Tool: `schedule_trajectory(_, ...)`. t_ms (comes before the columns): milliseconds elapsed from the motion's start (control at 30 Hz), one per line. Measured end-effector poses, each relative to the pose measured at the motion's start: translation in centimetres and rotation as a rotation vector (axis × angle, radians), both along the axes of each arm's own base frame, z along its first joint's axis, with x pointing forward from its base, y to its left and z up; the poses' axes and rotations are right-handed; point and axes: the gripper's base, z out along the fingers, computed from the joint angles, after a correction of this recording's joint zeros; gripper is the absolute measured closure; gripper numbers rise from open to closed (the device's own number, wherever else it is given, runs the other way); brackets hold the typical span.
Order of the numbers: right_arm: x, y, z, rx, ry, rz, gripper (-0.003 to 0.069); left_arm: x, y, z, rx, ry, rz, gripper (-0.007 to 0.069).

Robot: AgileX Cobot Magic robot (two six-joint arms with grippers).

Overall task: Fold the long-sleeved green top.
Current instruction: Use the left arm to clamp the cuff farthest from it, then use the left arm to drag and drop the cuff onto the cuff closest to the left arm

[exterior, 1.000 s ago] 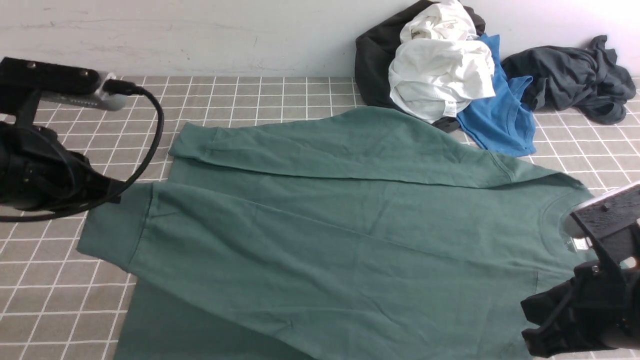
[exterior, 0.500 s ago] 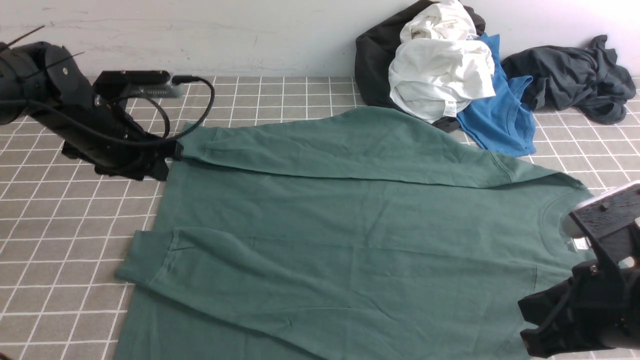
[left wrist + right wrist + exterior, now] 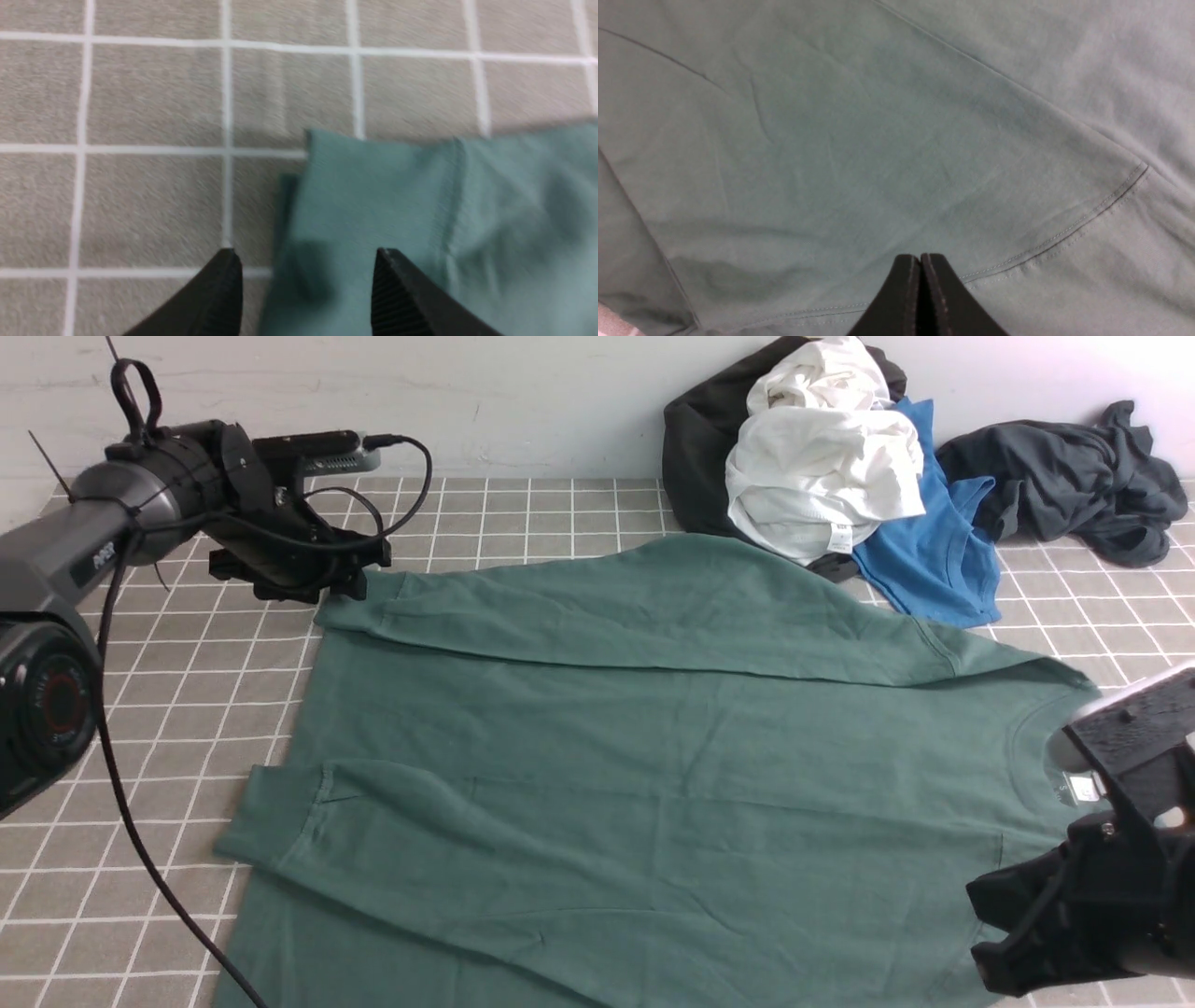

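One green long-sleeved top lies flat on the checked counter, both of its two sleeves folded in across the body, seemingly ready for the next fold. The left pincer hovers with jaws parted over the far cuff. The right pincer, clenched and empty, hangs above a shoulder seam.

My left gripper looks like matt black plastic, its pads finely ridged. The top is soft, matt green cloth, with a stitched seam at the cuff. The tablecloth is a coarse grey weave with white grid lines. My right gripper is the same dull black, and the knit by it is smooth and lightly creased. My left arm's casing has a grey sheen. The far wall is matt white and scuffed.
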Motion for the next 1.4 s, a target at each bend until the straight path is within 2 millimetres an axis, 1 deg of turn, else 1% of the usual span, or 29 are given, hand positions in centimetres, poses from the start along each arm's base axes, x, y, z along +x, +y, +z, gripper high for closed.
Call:
schedule_trajectory(67, 0.0, 0.0, 0.0, -0.008, -0.008, 0.008, 0.0669, 0.4, 0.2, -0.5, 0.007, 0.015, 0.027, 0.0271)
schedule_trajectory(167, 0.1, 0.0, 0.1, -0.015, -0.021, 0.02, 0.0669, 0.6, 0.3, -0.5, 0.015, 0.041, 0.038, 0.0282)
schedule_trajectory(233, 0.2, 0.0, 0.1, -0.016, -0.032, 0.023, 0.0669, 0.4, 0.2, -0.5, 0.01, 0.069, 0.019, 0.0348)
schedule_trajectory(267, 0.2, 0.0, 0.1, -0.016, -0.032, 0.024, 0.0669, 0.4, 0.1, -0.5, 0.01, 0.072, 0.015, 0.0356)
schedule_trajectory(300, 0.2, 0.0, 0.2, -0.015, -0.041, 0.024, 0.0669, 0.2, -0.1, -0.4, -0.002, 0.093, -0.013, 0.0426)
schedule_trajectory(333, 0.3, 0.0, 0.2, -0.013, -0.046, 0.024, 0.0669, 0.2, -0.2, -0.4, -0.006, 0.098, -0.022, 0.0449)
schedule_trajectory(367, 0.3, 0.0, 0.3, -0.01, -0.058, 0.023, 0.0669, 0.0, -0.4, -0.1, -0.013, 0.119, -0.07, 0.0547)
schedule_trajectory(400, 0.4, 0.1, 0.3, -0.01, -0.06, 0.022, 0.0669, 0.0, -0.5, -0.1, -0.017, 0.12, -0.075, 0.0556)
schedule_trajectory(433, 0.4, 0.1, 0.3, -0.009, -0.063, 0.023, 0.0669, -0.2, -0.6, 0.4, -0.015, 0.133, -0.109, 0.0594)
schedule_trajectory(500, 0.4, 0.0, 0.3, -0.01, -0.064, 0.023, 0.0669, -0.5, -0.7, 1.2, -0.004, 0.166, -0.149, 0.0608)
schedule_trajectory(567, 0.4, 0.0, 0.3, -0.01, -0.064, 0.024, 0.0669, -1.2, -0.7, 3.0, 0.009, 0.206, -0.179, 0.0609)
schedule_trajectory(600, 0.4, 0.0, 0.3, -0.01, -0.064, 0.024, 0.0669, -1.6, -0.7, 4.6, 0.02, 0.208, -0.195, 0.0609)
schedule_trajectory(633, 0.4, 0.0, 0.3, -0.01, -0.064, 0.024, 0.0669, -1.7, -0.7, 4.8, 0.021, 0.211, -0.197, 0.0609)
schedule_trajectory(667, 0.4, 0.0, 0.3, -0.01, -0.064, 0.024, 0.0669, -2.4, -0.7, 7.7, 0.03, 0.18, -0.206, 0.0609)
schedule_trajectory(700, 0.4, 0.0, 0.3, -0.01, -0.064, 0.024, 0.0669, -2.5, -0.7, 8.0, 0.03, 0.174, -0.206, 0.0609)
schedule_trajectory(733, 0.3, 0.0, 0.2, -0.011, -0.062, 0.024, 0.0669, -3.4, -0.7, 10.3, 0.033, 0.15, -0.207, 0.0609)
schedule_trajectory(767, 0.3, 0.0, 0.2, -0.011, -0.062, 0.024, 0.0669, -4.2, -0.7, 11.4, 0.035, 0.146, -0.206, 0.0609)
schedule_trajectory(800, 0.3, 0.0, 0.2, -0.011, -0.062, 0.024, 0.0669, -4.4, -0.7, 11.6, 0.035, 0.146, -0.206, 0.0609)
schedule_trajectory(833, 0.3, 0.0, 0.2, -0.012, -0.06, 0.024, 0.0669, -6.3, -0.6, 13.1, 0.043, 0.162, -0.206, 0.0609)
schedule_trajectory(867, 0.3, 0.0, 0.2, -0.013, -0.057, 0.025, 0.0669, -7.6, -0.6, 13.2, 0.045, 0.194, -0.205, 0.0609)
schedule_trajectory(1000, 0.2, 0.0, 0.1, -0.016, -0.048, 0.026, 0.0669, -13.4, -0.5, 10.9, 0.045, 0.389, -0.215, 0.0609)
schedule_trajectory(1067, 0.3, 0.0, 0.2, -0.015, -0.049, 0.026, 0.0669, -16.8, -0.5, 9.3, 0.041, 0.492, -0.219, 0.0609)
schedule_trajectory(1100, 0.3, 0.0, 0.2, -0.015, -0.049, 0.026, 0.0669, -17.6, -0.4, 9.1, 0.045, 0.498, -0.217, 0.0608)
schedule_trajectory(1133, 0.3, 0.0, 0.2, -0.015, -0.049, 0.026, 0.0669, -18.6, -0.3, 8.3, 0.055, 0.507, -0.213, 0.0604)
schedule_trajectory(1200, 0.3, 0.0, 0.2, -0.012, -0.047, 0.025, 0.0669, -19.6, -0.2, 7.3, 0.077, 0.486, -0.203, 0.0582)
schedule_trajectory(1267, 0.2, 0.1, 0.2, -0.004, -0.043, 0.021, 0.0669, -20.1, 0.0, 6.5, 0.1, 0.464, -0.202, 0.0529)
schedule_trajectory(1333, 0.2, 0.1, 0.2, 0.003, -0.033, 0.017, 0.0669, -20.4, 0.1, 6.4, 0.113, 0.464, -0.205, 0.0466)
schedule_trajectory(1367, 0.1, 0.1, 0.1, 0.006, -0.023, 0.016, 0.0669, -20.6, 0.0, 6.6, 0.121, 0.467, -0.212, 0.0407)
schedule_trajectory(1400, 0.1, 0.1, 0.1, 0.006, -0.019, 0.016, 0.0669, -20.7, 0.1, 6.6, 0.124, 0.468, -0.213, 0.0398)
